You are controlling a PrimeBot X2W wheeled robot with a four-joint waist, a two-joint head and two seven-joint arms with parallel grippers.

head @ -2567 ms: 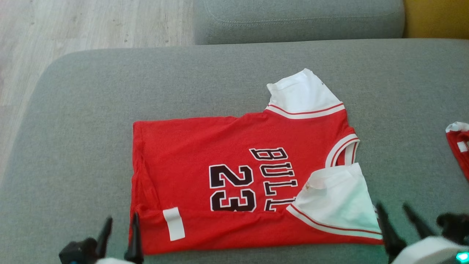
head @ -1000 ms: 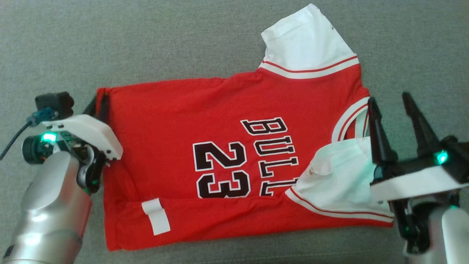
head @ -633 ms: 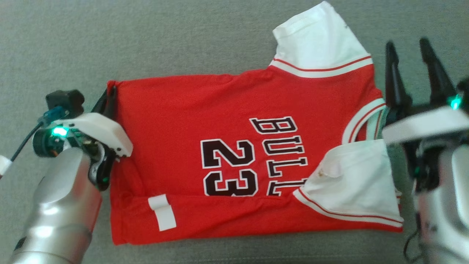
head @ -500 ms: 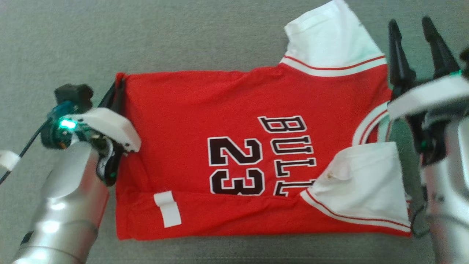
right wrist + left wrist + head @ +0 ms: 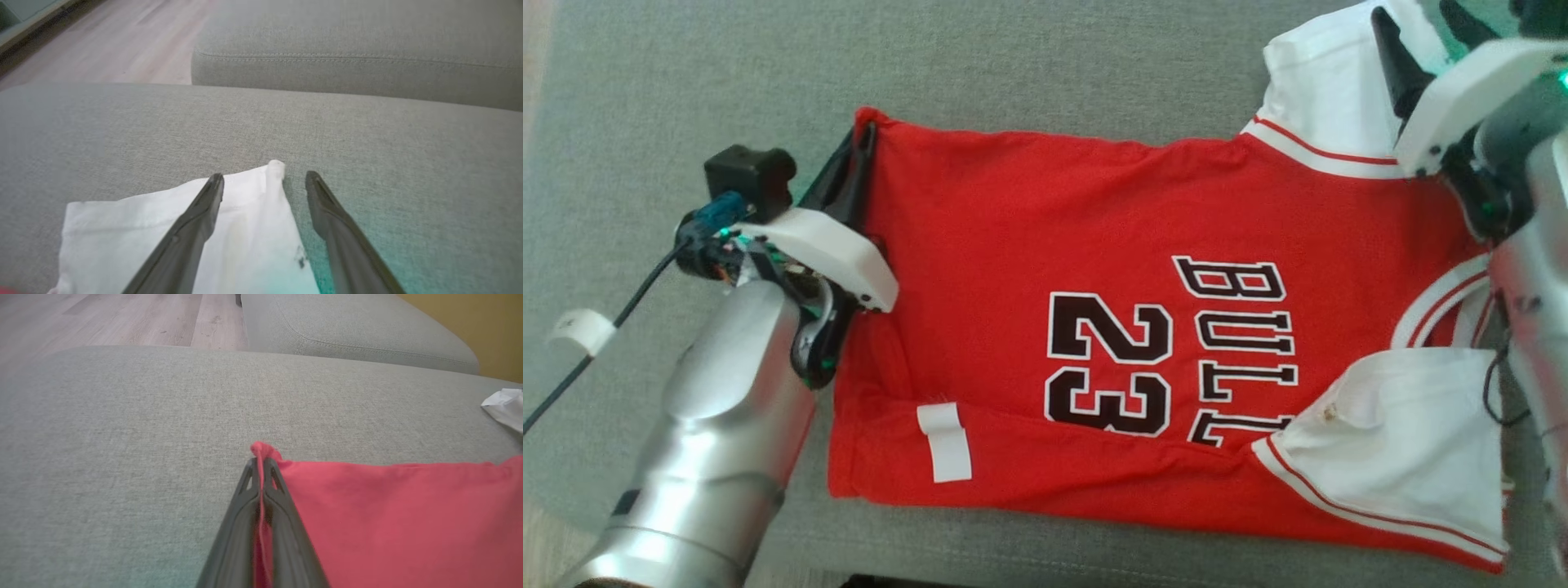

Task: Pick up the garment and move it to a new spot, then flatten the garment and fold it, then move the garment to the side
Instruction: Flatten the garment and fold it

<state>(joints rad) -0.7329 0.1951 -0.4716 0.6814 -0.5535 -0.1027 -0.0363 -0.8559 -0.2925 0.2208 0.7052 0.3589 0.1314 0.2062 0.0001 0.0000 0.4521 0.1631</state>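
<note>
The garment (image 5: 1054, 220) is a red jersey with white sleeves and black "BULLS 23" lettering, lying flat on the grey sofa cushion (image 5: 686, 82). My left gripper (image 5: 862, 143) is shut on the jersey's far hem corner. In the left wrist view the red cloth (image 5: 388, 518) is pinched between the closed fingers of the left gripper (image 5: 259, 461). My right gripper (image 5: 1421, 28) stands open over the far white sleeve (image 5: 1327, 90). In the right wrist view the white sleeve's (image 5: 163, 232) corner lies between the spread fingers of the right gripper (image 5: 264, 177).
A second grey cushion (image 5: 351, 49) lies behind the one I work on. Wooden floor (image 5: 102, 318) lies beyond to the left, and a yellow sofa cushion to the right. A black cable with a white tag (image 5: 580, 331) hangs off my left wrist.
The left gripper has shut on the garment's hem corner. The right gripper has moved from beside the near white sleeve up to the far white sleeve. The camera has shifted too.
</note>
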